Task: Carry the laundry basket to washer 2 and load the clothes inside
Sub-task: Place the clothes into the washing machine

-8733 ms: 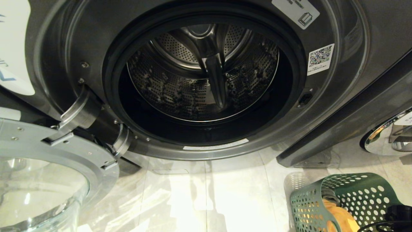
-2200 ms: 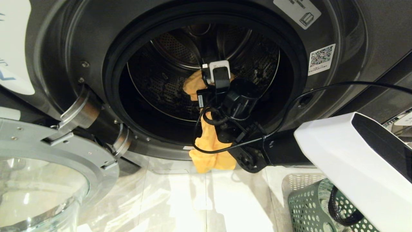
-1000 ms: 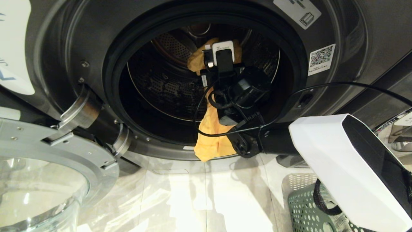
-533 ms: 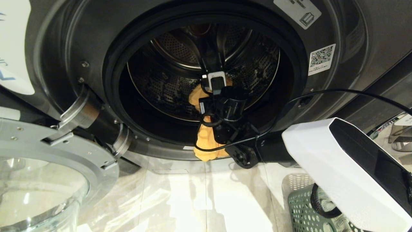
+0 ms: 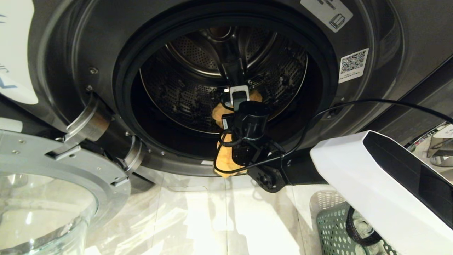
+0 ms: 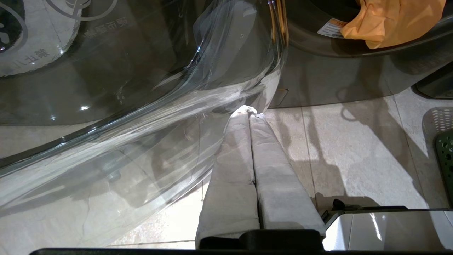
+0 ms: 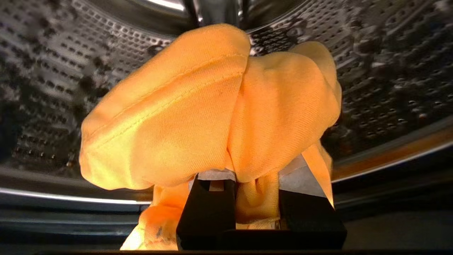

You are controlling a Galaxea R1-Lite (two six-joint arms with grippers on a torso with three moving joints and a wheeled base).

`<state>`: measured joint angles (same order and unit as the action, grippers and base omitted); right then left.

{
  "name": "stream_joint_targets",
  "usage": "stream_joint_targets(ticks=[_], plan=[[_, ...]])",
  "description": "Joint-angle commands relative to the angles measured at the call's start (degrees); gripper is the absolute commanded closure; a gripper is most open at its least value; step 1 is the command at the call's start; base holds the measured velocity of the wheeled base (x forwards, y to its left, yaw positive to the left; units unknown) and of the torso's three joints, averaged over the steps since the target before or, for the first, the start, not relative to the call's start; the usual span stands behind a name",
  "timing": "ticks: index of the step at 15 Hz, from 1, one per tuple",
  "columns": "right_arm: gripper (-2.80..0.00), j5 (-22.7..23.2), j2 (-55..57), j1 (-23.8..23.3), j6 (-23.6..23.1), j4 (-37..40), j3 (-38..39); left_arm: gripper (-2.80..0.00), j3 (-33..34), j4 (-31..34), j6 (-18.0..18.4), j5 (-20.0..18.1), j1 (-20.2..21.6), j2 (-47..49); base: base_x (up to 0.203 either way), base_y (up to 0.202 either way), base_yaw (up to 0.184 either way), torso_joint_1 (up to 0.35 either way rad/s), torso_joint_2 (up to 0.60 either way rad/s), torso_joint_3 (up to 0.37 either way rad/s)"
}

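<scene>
Washer 2 (image 5: 357, 117), dark grey, fills the head view with its door swung open to the left. My right gripper (image 7: 256, 179) reaches into the steel drum (image 5: 177, 95) low in the opening, shut on an orange garment (image 7: 198, 106). The cloth bunches over the fingertips and hides them. Its tail (image 5: 224, 163) hangs out over the door seal. The dark green laundry basket (image 5: 336, 226) stands on the floor at the lower right, mostly hidden behind my right forearm. My left gripper (image 6: 250, 112) is parked by the glass door, its white-wrapped fingers pressed together and empty.
The open glass door (image 5: 53, 198) and its hinge (image 5: 85, 124) take up the lower left. A black cable (image 5: 371, 102) arcs from the right wrist across the washer front. A neighbouring washer's chrome door rim (image 5: 424, 148) shows at the right edge. Pale floor tiles (image 5: 219, 219) lie in front.
My right gripper has dropped with the orange garment from the top of the drum opening to its lower part. The left arm has not moved.
</scene>
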<state>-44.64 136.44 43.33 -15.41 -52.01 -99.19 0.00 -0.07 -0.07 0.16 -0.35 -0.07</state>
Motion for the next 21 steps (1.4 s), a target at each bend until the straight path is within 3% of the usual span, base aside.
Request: stream_joint_targets(ticks=[1,2,6,7,10,11,14,17,21], plan=[[0.00,-0.1,-0.5,0.2,0.1,1.5,-0.3,0.00,0.0,0.0,0.0,0.0,0.0,0.0,0.000,0.000,0.000,0.000,0.00,0.000],[0.00,-0.5,-0.4,0.1,1.0,5.6,-0.4,0.00,0.0,0.0,0.0,0.0,0.0,0.0,0.000,0.000,0.000,0.000,0.00,0.000],[0.00,-2.0,-0.2,-0.8,16.0,21.3,-4.4,0.00,0.0,0.0,0.0,0.0,0.0,0.1,0.000,0.000,0.000,0.000,0.00,0.000],[0.00,-3.4,-0.3,-0.9,17.5,23.2,-4.4,0.00,0.0,0.0,0.0,0.0,0.0,0.0,0.000,0.000,0.000,0.000,0.00,0.000],[0.00,-10.9,-0.3,-0.9,17.2,25.5,-4.8,0.00,0.0,0.0,0.0,0.0,0.0,0.1,0.000,0.000,0.000,0.000,0.00,0.000],[0.00,-10.9,-0.7,-1.0,17.4,26.7,-5.0,0.00,0.0,0.0,0.0,0.0,0.0,0.1,0.000,0.000,0.000,0.000,0.00,0.000],[0.00,-9.2,-0.6,-1.1,17.2,26.6,-10.9,0.00,0.0,0.0,0.0,0.0,0.0,0.0,0.000,0.000,0.000,0.000,0.00,0.000],[0.00,-3.5,-0.4,-1.3,13.3,23.1,-13.5,0.00,0.0,0.0,0.0,0.0,0.0,0.0,0.000,0.000,0.000,0.000,0.00,0.000],[0.00,0.9,0.6,-2.0,1.5,11.5,-13.5,0.00,0.0,0.0,0.0,0.0,0.0,0.0,0.000,0.000,0.000,0.000,0.00,0.000]])
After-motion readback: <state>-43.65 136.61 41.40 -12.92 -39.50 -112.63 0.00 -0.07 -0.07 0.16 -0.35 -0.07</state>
